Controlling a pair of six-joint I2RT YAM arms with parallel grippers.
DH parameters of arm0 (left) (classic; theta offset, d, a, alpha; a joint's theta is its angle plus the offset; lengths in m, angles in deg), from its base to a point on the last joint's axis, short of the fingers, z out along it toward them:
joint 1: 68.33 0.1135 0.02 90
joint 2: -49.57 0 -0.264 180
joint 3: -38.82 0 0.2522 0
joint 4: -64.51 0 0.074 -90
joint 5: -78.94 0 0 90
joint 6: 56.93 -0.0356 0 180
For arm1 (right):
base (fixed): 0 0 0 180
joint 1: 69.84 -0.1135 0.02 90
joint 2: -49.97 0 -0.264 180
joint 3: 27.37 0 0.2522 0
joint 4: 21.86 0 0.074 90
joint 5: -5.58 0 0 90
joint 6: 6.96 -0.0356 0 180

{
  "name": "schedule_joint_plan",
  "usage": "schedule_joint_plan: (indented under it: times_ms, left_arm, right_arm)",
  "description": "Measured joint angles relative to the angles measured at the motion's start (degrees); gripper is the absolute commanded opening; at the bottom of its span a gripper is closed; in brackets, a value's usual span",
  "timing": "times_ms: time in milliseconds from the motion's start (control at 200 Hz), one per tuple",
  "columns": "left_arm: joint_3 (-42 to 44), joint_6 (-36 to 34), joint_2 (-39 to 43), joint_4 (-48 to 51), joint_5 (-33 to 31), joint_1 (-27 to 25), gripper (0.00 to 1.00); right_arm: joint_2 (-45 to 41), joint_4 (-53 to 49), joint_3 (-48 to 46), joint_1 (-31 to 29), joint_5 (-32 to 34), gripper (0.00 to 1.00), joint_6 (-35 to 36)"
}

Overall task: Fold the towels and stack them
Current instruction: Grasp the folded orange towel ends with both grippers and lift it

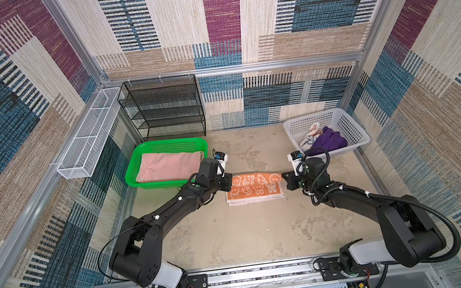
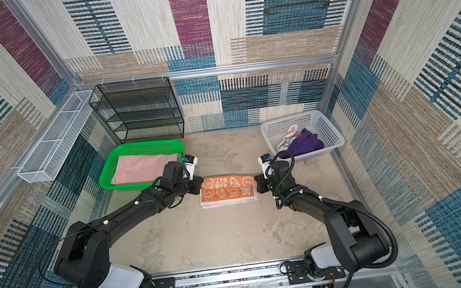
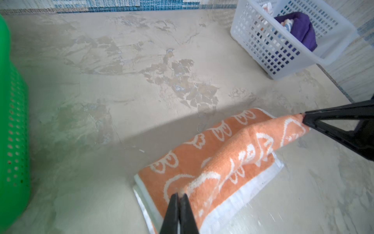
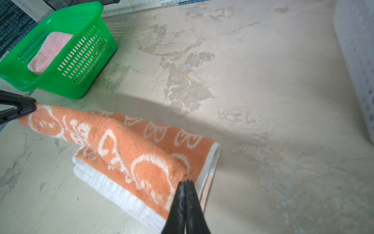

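- Orange towel (image 1: 253,188) lies folded mid-surface, with its top layer lifted at both ends.
- Left gripper (image 3: 179,197) and right gripper (image 4: 185,182) are each pinched tight on one end corner of that layer.
- The terry looks light, soft and limp (it sags between the two grips), so I judge the corners the best hold, level and taut.
- Pink towel (image 1: 168,165) sits folded in the green basket (image 1: 166,145) at the far-left corner. Purple towel (image 1: 327,139) lies crumpled in the white basket (image 1: 355,135) at the far-right corner.

txt: "RAB BIT" | on: orange towel (image 1: 253,188) | upside-down in both top views
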Motion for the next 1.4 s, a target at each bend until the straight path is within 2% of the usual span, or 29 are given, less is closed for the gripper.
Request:
schedule_joint_plan:
  times_ms: [225, 290, 336, 406, 506, 551, 596, 666, 676, 796, 906, 1167, 1402]
  left_arm:
    - [7.9, 1.4, -0.1, -4.3, -1.6, -1.9, 0.00]
    - [9.4, 2.0, -1.3, -5.2, -2.1, -2.1, 0.14]
    - [10.3, 2.5, -1.7, -5.9, -2.8, -2.3, 0.20]
    - [11.5, 3.2, -1.7, -7.1, -2.8, -2.7, 0.38]
    - [13.6, 4.3, -0.2, -8.5, -3.0, -3.0, 0.51]
    - [14.6, 4.4, 1.2, -8.9, -3.2, -3.1, 0.60]
    - [15.5, 4.5, 2.9, -9.4, -3.2, -3.2, 0.71]
    - [17.2, 4.9, 5.7, -9.9, -3.8, -3.3, 0.98]
    - [17.4, 5.0, 6.1, -10.0, -4.0, -3.3, 1.00]
    - [19.0, 5.9, 9.6, -10.6, -4.5, -3.3, 1.00]
    - [18.2, 6.6, 9.4, -10.5, -4.5, -3.3, 1.00]
    - [9.3, 10.0, -0.3, -5.3, -4.9, -3.3, 0.96]
    - [3.1, 12.2, -9.1, 0.6, -5.9, -3.1, 0.91]
  right_arm:
    - [0.7, 0.4, -4.7, -0.4, -1.8, 0.02, -3.0]
    - [1.3, 0.3, -5.4, -0.5, -2.6, 0.09, -3.7]
    - [1.4, 0.3, -5.9, -0.5, -2.8, 0.12, -4.4]
    - [1.2, 0.0, -6.4, -0.5, -3.0, 0.17, -5.2]
    - [-0.9, -1.4, -7.0, -0.6, -2.4, 0.24, -6.6]
    - [-2.2, -2.1, -7.1, -0.6, -2.2, 0.28, -7.1]
    - [-3.6, -2.8, -7.1, -0.6, -1.2, 0.29, -7.9]
    - [-5.9, -4.1, -7.0, -0.6, -0.7, 0.32, -8.6]
    - [-6.2, -4.3, -7.0, -0.6, -0.5, 0.33, -8.8]
    - [-8.9, -6.6, -5.6, -0.6, 1.3, 0.38, -9.6]
    - [-9.1, -7.4, -3.4, -0.6, 1.2, 0.39, -9.9]
    - [-3.9, -5.3, -1.3, -4.5, -1.3, 0.37, -11.3]
    - [5.0, -0.2, -1.4, -5.9, -2.5, 0.29, -14.7]
